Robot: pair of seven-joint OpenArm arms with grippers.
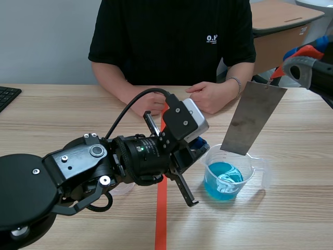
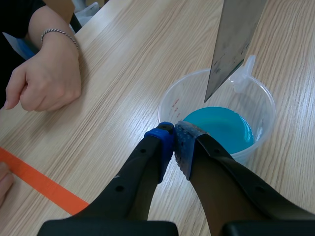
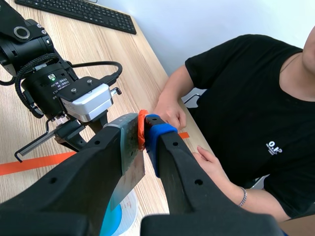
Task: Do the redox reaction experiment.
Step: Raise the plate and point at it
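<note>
The grey metal sheet (image 1: 253, 117) hangs tilted over the plastic beaker (image 1: 248, 172). Its lower corner is inside the rim's outline and above the blue solution (image 2: 221, 128), apparently not yet wetted. The right gripper (image 3: 145, 130) is clamped on a red clip at the sheet's upper edge, high above and beyond the beaker. Holding it there probably keeps the fingers out of the liquid when the sheet goes down.

The left gripper (image 2: 173, 135) is shut beside the beaker's rim, its pads together and holding nothing.

A person's hands (image 1: 210, 96) rest on the table beyond the beaker, well apart from it.
</note>
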